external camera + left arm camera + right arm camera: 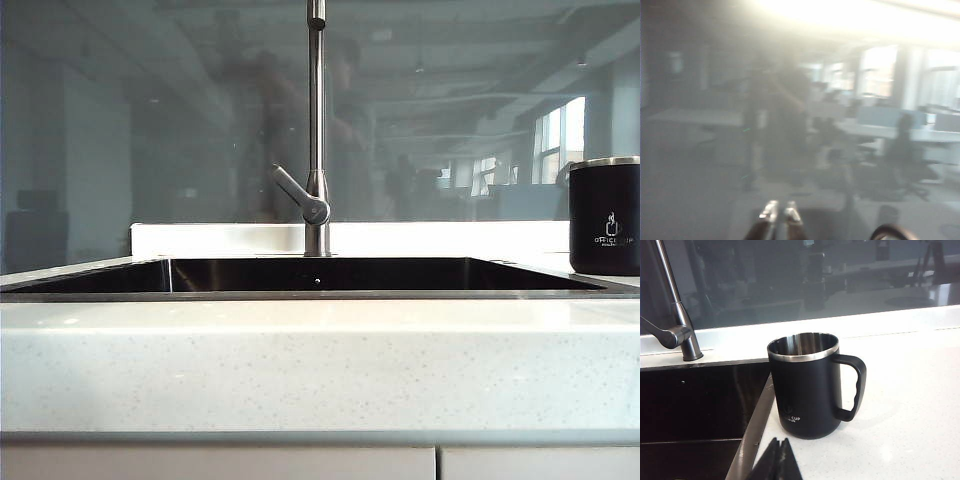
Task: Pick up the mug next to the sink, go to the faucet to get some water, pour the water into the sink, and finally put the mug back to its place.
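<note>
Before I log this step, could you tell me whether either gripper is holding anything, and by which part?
Nothing is held. The right gripper is shut and empty just short of the mug, which stands upright on the countertop. The left gripper is shut on nothing.

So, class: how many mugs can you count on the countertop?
1. The mug stands upright on the countertop just right of the sink, near the right claw. Others could lie outside the views.

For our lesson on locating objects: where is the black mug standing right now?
In the exterior view the black mug stands upright at the far right, on the pale countertop just beside the sink's right rim. The right hand sits shut in front of it, apart.
</note>
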